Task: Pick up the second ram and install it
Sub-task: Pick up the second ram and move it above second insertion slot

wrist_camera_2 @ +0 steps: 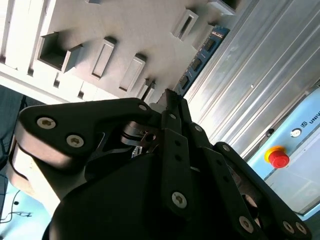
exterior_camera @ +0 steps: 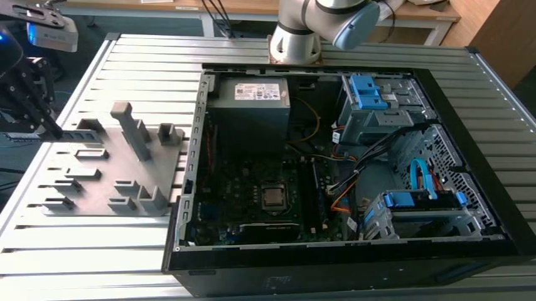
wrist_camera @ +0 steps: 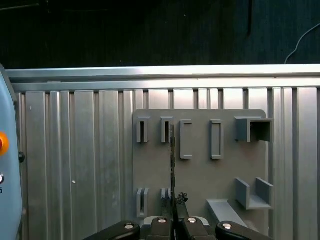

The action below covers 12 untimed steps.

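Grey fixture plate (exterior_camera: 105, 188) sat flat on the slatted aluminium desk (exterior_camera: 125, 56), just beside the open PC case (exterior_camera: 335, 266), on the exterior view's left. Arm (exterior_camera: 297, 28) base stood behind the case. Claw (exterior_camera: 46, 125) hung at the exterior view's far left edge, by the plate's outer side and well apart from the case. Motherboard (exterior_camera: 260, 182) lay exposed inside the case. Bright blue cable (exterior_camera: 418, 175) curved near the drive cage on the exterior view's right.

Second wrist view: claw (wrist_camera_2: 170, 100) fingers were pressed together, clamped on the second ram (wrist_camera_2: 205, 52). The stick was dark blue-green with dark chips. It stuck out from the fingertips and was seen against the line where the plate (wrist_camera_2: 125, 25) meets the desk slats (wrist_camera_2: 250, 75). Red button (wrist_camera_2: 278, 159) sat on a pale panel past the desk edge.

First wrist view: second ram (wrist_camera: 172, 160) showed edge-on as 1 thin dark line. It ran from the claw (wrist_camera: 174, 220) out across the plate (wrist_camera: 200, 175), just beside a narrow slot (wrist_camera: 166, 131). Could not tell whether the stick touched the plate or hung clear of it.
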Available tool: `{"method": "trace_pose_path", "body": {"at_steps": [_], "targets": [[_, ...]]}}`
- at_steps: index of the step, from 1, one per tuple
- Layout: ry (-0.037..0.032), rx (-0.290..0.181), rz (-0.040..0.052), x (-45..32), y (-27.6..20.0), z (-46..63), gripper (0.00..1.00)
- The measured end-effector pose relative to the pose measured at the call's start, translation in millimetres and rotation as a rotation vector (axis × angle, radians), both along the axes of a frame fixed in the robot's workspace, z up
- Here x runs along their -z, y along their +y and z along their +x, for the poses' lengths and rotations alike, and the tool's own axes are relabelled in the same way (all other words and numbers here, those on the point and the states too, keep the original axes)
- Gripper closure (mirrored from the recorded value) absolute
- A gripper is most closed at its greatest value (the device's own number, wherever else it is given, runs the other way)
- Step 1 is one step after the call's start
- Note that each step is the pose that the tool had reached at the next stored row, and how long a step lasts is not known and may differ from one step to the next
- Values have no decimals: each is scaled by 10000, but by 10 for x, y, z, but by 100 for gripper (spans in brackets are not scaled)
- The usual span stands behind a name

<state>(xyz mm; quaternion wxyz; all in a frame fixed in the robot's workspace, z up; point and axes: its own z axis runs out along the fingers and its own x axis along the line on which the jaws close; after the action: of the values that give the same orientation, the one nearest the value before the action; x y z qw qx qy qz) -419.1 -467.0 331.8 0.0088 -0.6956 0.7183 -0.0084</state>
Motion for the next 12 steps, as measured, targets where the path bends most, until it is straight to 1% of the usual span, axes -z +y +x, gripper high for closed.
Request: {"method": "trace_pose_path", "body": {"at_steps": [12], "targets": [[-1,0,4,-165,0,0,86]]}}
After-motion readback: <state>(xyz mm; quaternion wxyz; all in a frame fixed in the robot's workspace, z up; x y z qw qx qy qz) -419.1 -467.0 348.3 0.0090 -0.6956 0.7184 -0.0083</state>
